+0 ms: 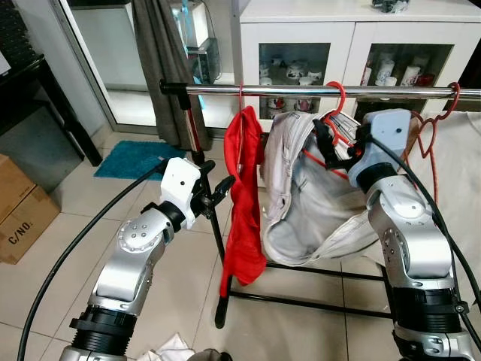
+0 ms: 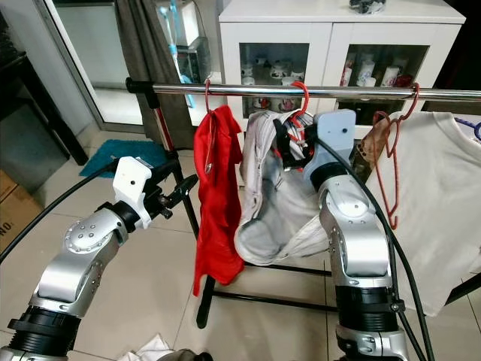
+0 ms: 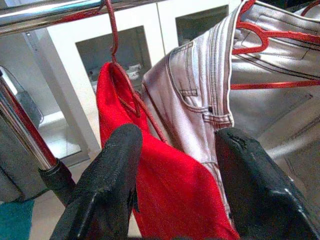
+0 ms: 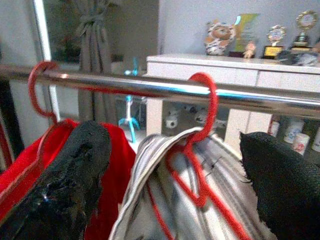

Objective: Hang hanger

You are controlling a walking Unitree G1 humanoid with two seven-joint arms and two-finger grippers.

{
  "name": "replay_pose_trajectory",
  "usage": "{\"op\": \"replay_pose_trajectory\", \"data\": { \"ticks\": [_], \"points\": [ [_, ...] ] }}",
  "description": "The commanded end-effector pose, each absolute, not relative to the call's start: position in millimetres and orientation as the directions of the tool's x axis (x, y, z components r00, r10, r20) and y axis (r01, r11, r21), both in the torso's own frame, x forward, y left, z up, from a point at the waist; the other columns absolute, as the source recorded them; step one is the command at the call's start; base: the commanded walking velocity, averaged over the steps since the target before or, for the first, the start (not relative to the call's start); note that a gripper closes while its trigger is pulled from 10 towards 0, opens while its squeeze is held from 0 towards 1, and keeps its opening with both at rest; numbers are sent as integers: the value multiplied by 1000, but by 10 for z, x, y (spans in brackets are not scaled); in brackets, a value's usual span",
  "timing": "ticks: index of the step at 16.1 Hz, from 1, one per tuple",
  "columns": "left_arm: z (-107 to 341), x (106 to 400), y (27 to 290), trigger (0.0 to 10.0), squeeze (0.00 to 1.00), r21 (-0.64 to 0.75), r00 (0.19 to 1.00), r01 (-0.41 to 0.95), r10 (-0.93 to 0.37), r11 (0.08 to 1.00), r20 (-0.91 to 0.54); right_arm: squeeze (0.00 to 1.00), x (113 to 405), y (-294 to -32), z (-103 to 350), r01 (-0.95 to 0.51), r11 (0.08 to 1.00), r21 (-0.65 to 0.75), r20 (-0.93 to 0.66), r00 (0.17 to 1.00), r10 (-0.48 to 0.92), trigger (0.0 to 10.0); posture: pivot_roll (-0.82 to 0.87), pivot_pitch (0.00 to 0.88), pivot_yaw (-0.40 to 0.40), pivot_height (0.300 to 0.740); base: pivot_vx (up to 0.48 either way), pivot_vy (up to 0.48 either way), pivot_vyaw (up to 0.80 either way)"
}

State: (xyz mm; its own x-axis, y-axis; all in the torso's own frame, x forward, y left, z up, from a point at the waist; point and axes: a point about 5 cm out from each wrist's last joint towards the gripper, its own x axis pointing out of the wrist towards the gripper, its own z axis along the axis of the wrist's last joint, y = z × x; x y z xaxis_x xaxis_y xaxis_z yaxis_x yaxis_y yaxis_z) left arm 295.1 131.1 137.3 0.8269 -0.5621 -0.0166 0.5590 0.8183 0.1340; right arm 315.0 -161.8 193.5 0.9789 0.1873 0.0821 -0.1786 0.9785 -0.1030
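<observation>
Hovering with fingers spread just below the rail (image 1: 316,90), the right gripper (image 1: 331,131) frames the hanger (image 4: 200,150), apparently already hooked, while the left gripper (image 1: 219,189) waits open beside it.

A lived-in home, tiled floor (image 1: 90,226), steel clothes rail (image 1: 301,89) hung with a red garment (image 1: 244,203) and pale jeans (image 1: 301,195), white glass-door cabinet (image 1: 361,30) of cups, trophies (image 4: 292,30) on top, grey curtain (image 1: 161,60), teal mat (image 1: 131,158), cardboard box (image 1: 19,214)
</observation>
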Motion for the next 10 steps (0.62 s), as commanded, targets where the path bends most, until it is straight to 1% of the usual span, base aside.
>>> {"op": "replay_pose_trajectory", "data": {
  "ticks": [1, 4, 10],
  "points": [
    [1383, 2975, 1323, 10000, 0, 148, 833, 549, -554, 822, -15, 1000, 3149, -1598, 1863, -204, 972, -112, 35, 977, 209, 10000, -86, 0, 100, 740, 0, 0, 0],
    [1380, 2980, 1323, 10000, 0, 144, 837, 543, -547, 827, -13, 1000, 3145, -1557, 1821, -218, 969, -116, 20, 975, 222, 10000, -84, 0, 96, 740, 0, -282, 0],
    [1367, 2988, 1320, 10000, 0, 139, 842, 536, -540, 832, -13, 1000, 3134, -1532, 1783, -230, 967, -106, 2, 973, 231, 10000, -90, 0, 96, 740, 0, -359, 0]
  ]
}}
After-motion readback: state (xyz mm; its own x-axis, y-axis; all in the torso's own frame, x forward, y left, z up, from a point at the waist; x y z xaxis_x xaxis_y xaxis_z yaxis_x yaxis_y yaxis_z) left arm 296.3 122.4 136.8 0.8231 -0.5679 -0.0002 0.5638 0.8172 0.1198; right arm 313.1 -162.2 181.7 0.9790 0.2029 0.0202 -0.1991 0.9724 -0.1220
